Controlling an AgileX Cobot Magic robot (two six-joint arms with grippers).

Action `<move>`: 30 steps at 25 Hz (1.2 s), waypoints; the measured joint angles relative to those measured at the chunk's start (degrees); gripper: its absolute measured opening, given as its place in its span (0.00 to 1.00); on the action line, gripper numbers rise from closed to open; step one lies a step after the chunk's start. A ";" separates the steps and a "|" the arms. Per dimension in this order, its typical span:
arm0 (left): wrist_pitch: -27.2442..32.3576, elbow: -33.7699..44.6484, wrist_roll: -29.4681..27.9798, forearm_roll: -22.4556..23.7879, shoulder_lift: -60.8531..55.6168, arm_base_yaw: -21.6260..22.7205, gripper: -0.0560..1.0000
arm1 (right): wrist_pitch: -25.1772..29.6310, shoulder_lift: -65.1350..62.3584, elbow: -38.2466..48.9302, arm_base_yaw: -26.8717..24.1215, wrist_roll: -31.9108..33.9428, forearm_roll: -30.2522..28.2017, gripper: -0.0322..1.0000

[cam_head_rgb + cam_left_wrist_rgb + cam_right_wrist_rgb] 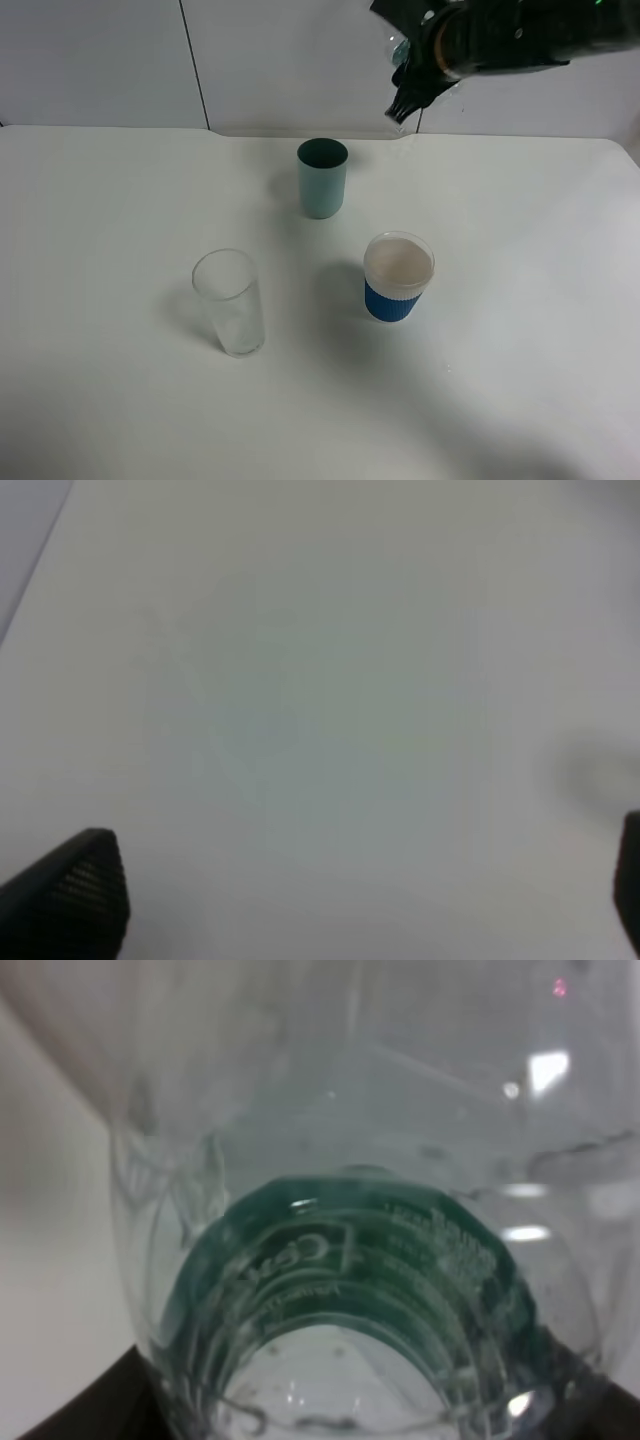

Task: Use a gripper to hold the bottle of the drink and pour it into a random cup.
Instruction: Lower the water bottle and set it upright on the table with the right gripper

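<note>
My right fingers [405,100] clamp the bottle of the drink [340,1260], lifted well clear of the desk [520,300] and apart from the teal cup [322,178]. My left fingers [70,895] hang spread wide over the desk, holding nothing.

The teal cup [322,178], clear glass [229,302] and blue-banded cup [398,277] stand well apart, leaving passable gaps between.
</note>
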 joint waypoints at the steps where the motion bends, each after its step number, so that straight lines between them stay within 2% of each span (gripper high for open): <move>1: 0.00 0.00 0.00 0.00 0.00 0.00 0.98 | -1.10 -1.15 0.00 -0.90 0.40 2.15 0.55; 5: 0.00 0.00 0.00 0.00 0.00 0.00 0.98 | -4.30 -4.78 0.00 -4.39 0.10 10.91 0.55; 9: 0.00 0.00 0.00 0.00 0.00 0.00 0.98 | -7.82 -6.75 0.00 -7.23 -4.91 19.50 0.55; 14: 0.00 0.00 0.00 0.00 0.00 0.00 0.98 | -14.20 -6.99 0.58 -8.81 -17.39 32.41 0.55; 20: 0.00 0.00 0.00 0.00 0.00 0.00 0.98 | -28.82 -7.04 8.37 -10.26 -36.81 51.94 0.55; 24: 0.00 0.00 0.00 0.00 0.00 0.00 0.98 | -36.21 -7.04 14.94 -11.02 -47.77 62.85 0.55; 27: 0.00 0.00 0.00 0.00 0.00 0.00 0.98 | -40.95 -7.04 19.94 -12.27 -51.31 68.00 0.55; 30: 0.00 0.00 0.00 0.00 0.00 0.00 0.98 | -45.69 -7.05 24.75 -14.61 -51.25 69.73 0.55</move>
